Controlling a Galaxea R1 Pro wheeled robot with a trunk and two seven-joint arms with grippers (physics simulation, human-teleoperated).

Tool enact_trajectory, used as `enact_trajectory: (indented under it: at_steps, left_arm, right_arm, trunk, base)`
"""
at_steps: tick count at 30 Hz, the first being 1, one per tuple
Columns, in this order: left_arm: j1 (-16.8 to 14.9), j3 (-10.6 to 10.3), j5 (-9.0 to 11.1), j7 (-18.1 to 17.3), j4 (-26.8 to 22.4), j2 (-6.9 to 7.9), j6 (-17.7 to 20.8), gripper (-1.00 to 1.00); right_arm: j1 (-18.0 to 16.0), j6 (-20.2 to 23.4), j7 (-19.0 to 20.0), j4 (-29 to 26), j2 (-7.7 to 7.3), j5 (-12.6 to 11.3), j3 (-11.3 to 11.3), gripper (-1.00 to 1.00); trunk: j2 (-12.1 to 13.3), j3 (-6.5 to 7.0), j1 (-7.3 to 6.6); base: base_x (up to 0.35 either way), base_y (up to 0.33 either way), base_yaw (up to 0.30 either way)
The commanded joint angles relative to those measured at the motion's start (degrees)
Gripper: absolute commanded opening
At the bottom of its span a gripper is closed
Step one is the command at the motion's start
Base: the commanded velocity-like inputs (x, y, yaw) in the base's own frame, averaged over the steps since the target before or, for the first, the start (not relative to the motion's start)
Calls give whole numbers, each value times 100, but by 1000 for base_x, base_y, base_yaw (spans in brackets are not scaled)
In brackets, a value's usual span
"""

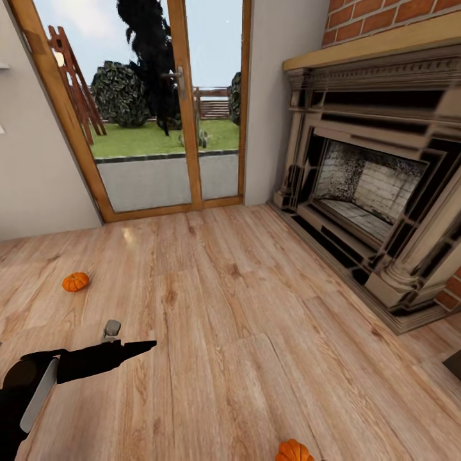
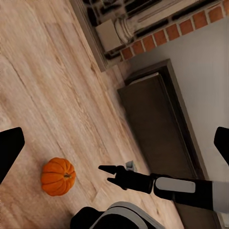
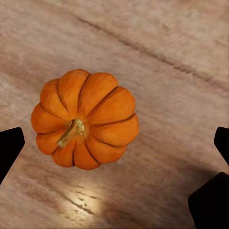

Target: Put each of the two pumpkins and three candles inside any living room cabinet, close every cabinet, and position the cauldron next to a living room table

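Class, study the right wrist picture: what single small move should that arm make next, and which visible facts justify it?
Probably lower the right gripper straight onto the pumpkin. Its fingertips stand wide apart on either side of the pumpkin, which sits free on the wooden floor, stem up, still ungrasped.

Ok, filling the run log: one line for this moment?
phase: reaching | right claw: open, over pumpkin | pumpkin: on floor, ungrasped

A home living room: fireplace (image 1: 365,186); garden door (image 1: 160,109); wood floor (image 1: 243,320).

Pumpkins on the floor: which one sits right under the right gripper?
The pumpkin at the head view's bottom edge, stem up between the right gripper's open fingers; the other pumpkin lies toward the glass door.
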Motion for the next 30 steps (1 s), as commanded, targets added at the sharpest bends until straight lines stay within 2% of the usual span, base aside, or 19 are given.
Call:
enact_trajectory:
  at_steps: [1,11,18,25,30]
  left_arm:
    - [-3,1,17,-8,0,4,39,100]
    - [-3,-20,-16,-10,0,15,40,100]
    - [-3,-30,-36,-2,1,9,47,100]
    - [-3,-32,-32,-2,0,15,47,100]
    - [-3,-18,-7,-2,0,27,47,100]
  right_arm:
    - [-2,-16,32,2,-5,-62,44,100]
    - [-2,-16,678,0,-15,-55,46,100]
    - [-2,-16,727,0,-15,-55,46,100]
    - [-2,-16,742,0,-15,-52,46,100]
    - [-3,-16,739,0,-15,-60,40,100]
  trunk:
    - [-43,-23,22]
    - [-444,-203,241]
    - [-725,-328,395]
    - [-1006,-454,549]
    - [-1206,-544,658]
  base:
    - [0,0,0]
    - [0,0,0]
    - [-8,0,0]
    - [-259,-5,0]
    - [-74,-9,0]
